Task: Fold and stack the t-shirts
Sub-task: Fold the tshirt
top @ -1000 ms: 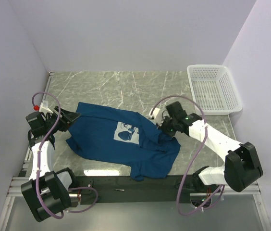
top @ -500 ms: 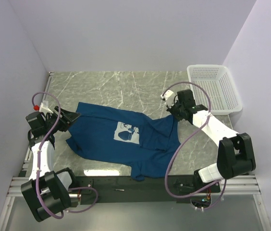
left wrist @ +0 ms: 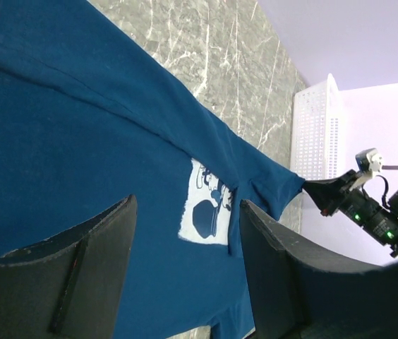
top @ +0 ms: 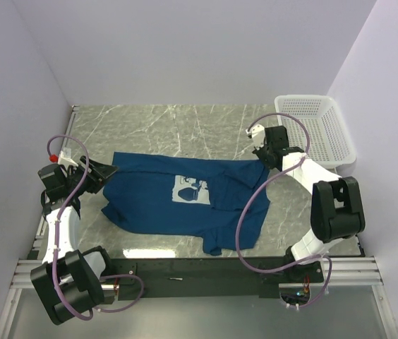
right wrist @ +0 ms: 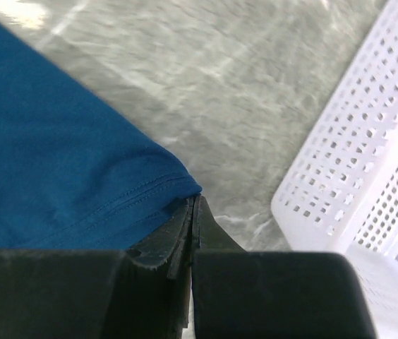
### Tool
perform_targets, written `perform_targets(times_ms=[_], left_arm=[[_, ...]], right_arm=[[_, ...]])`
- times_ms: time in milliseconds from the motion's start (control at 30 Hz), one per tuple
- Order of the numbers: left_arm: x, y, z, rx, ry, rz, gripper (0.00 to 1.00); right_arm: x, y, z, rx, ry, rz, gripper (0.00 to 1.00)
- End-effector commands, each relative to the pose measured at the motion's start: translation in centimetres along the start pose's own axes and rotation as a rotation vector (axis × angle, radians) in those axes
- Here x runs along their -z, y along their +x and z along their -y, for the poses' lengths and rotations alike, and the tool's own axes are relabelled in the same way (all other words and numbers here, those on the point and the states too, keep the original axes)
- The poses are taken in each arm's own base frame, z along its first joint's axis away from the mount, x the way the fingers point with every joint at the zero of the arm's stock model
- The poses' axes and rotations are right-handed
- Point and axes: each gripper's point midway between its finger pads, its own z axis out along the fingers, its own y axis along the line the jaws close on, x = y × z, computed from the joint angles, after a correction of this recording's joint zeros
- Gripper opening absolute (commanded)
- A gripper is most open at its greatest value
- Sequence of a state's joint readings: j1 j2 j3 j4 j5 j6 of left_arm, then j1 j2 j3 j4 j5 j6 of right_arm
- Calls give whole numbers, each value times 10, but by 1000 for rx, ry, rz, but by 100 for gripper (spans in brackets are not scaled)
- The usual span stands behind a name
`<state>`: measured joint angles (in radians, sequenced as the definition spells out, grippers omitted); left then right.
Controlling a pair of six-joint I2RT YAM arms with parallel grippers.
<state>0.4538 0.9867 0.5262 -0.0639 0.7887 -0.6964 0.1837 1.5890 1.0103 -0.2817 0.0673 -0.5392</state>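
Marble tabletop [top: 171, 120] bears t-shirt [top: 157, 201], long axis running left-right.

right pincer [top: 263, 163] nearer basket [top: 281, 117], t-shirt [top: 153, 201] stretched

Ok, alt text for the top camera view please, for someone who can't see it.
A dark blue t-shirt lies spread across the grey marble table, print up. The right gripper, shut, pinches its right edge near a white mesh basket; the left gripper sits open at its left edge.
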Motion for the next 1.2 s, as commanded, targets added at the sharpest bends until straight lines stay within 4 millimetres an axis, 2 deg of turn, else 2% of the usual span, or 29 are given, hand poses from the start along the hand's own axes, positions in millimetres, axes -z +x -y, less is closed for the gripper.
perform_targets(times_ms=[0, 300, 400, 433, 467, 567, 700, 733, 800, 833, 933, 1033, 1167], left_arm=[[-1, -1, 5, -26, 31, 4, 65], [-1, -1, 4, -27, 29, 3, 65], [-2, -1, 4, -25, 29, 1, 65], [-2, -1, 3, -22, 27, 3, 66], [-2, -1, 3, -23, 28, 2, 66], [-2, -1, 3, -21, 27, 3, 65], [-2, -1, 3, -24, 26, 2, 65], [-2, -1, 3, -21, 24, 2, 66], [-2, -1, 3, -20, 24, 2, 66], [-2, -1, 3, -20, 24, 2, 66], [-2, -2, 2, -19, 20, 1, 66], [-2, -1, 2, -20, 22, -1, 65], [-3, 0, 3, -15, 29, -6, 65]], right_arm=[[-4, -12, 34, -64, 121, 18, 0], [-23, 7, 46, -128, 168, -65, 0], [-27, 6, 50, -146, 184, -80, 12], [-25, 3, 51, -147, 179, -74, 24], [-22, -1, 52, -149, 180, -63, 30], [-8, -22, 54, -145, 156, -12, 40], [13, -48, 45, -121, 52, 52, 41], [19, -51, 24, -99, -76, 71, 41], [28, -60, 6, -49, -206, 110, 41], [30, -59, -8, -36, -279, 112, 41], [19, -46, -18, -69, -315, 55, 39], [9, -24, -21, -45, -294, 3, 37], [9, -4, -19, 37, -298, -39, 37]])
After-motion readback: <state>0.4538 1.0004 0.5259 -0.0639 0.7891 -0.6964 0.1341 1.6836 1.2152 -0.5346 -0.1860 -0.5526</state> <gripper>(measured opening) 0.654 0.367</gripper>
